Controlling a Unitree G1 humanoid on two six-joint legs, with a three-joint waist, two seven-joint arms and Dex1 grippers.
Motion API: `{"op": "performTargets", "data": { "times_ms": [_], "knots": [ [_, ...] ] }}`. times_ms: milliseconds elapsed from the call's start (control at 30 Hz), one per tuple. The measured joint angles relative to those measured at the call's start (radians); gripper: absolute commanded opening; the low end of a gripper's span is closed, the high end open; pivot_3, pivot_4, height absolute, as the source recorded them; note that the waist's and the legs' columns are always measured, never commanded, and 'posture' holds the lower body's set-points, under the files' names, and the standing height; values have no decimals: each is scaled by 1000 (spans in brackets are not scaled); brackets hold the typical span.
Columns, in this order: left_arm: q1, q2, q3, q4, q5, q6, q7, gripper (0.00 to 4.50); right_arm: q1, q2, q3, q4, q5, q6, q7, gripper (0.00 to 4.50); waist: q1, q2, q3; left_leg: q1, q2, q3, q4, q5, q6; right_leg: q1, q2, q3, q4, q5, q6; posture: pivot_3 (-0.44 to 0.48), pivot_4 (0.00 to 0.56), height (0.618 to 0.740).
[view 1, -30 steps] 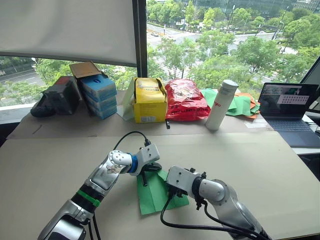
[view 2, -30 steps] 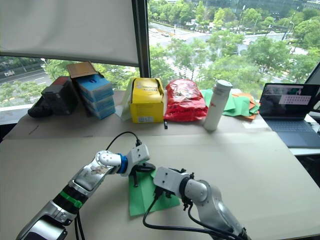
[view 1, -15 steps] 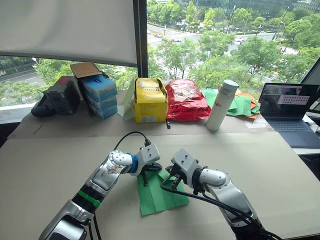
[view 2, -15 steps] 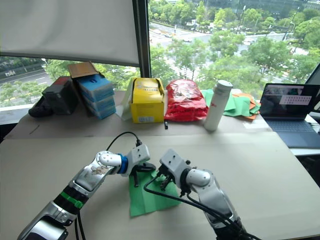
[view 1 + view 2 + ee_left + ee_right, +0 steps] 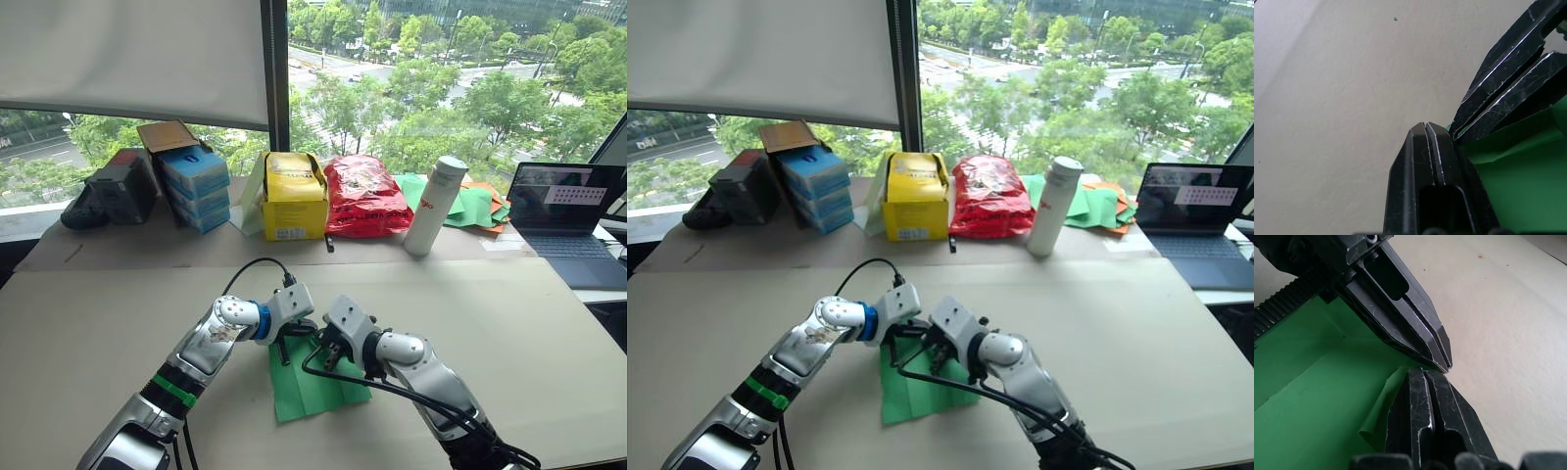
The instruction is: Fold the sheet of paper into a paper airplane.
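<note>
An upper-floor office or lab workspace, probably. A broad window with a half-lowered roller blind looks down onto treetops and a street. At 3 o'clock an open laptop sits on the pale counter. Along the 12 o'clock edge stand stacked blue boxes, a yellow carton, a red bag and a white bottle.

- Sheet of paper: thin, matt bright green, creased.
- Left gripper and right gripper: black plastic-looking fingers, scuffed with fine scratches.
- Table: matt beige, faintly grainy surface.
- Bag: glossy red, crinkled.
</note>
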Motion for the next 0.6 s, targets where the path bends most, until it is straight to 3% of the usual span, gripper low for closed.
{"op": "performTargets", "data": {
  "times_ms": [600],
  "knots": [
    [13, -1, 2, -10, 12, 1, 9, 0, 0, -48, -3, -59, 67, 173, -19, 58, 0, 0, -7, 2, 0, 0, -1, 0, 1, 1, 0, 1, -1, 0, 0, 0, 150, 740]
  ]
}}
